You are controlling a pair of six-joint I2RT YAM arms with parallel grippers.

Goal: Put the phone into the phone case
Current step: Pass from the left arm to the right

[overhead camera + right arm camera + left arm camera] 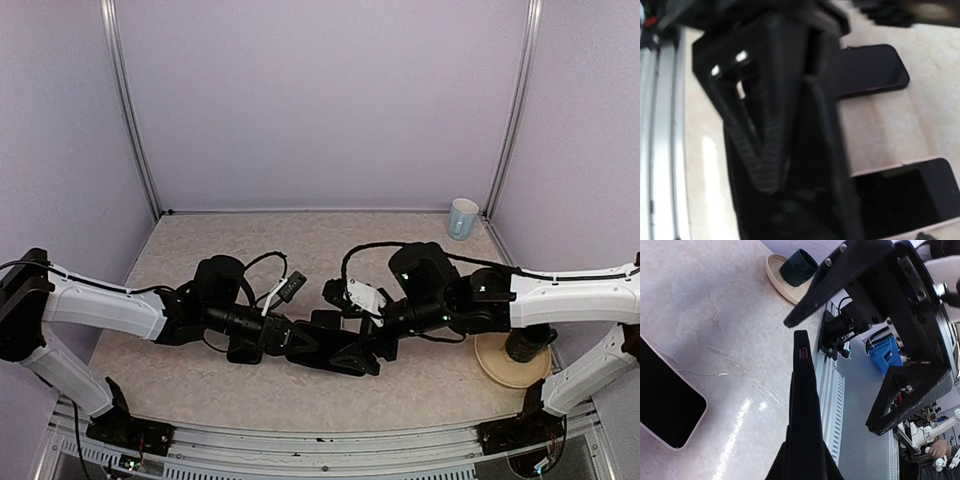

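Left wrist view: the phone (pixel 665 400) lies flat on the worktop (pixel 715 315) at lower left, long axis slanting down-right, apart to the left of the pinched-together left fingers (pixel 801 390), the nearer pair. Right fingers (pixel 840 270) gape wide, upper right.

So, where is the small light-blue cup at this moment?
In the top view the light-blue cup stands in the far right corner of the table, beside the right frame post.

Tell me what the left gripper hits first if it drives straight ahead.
Most likely a finger of the open right gripper, right across the left gripper's line, though depth is unclear.
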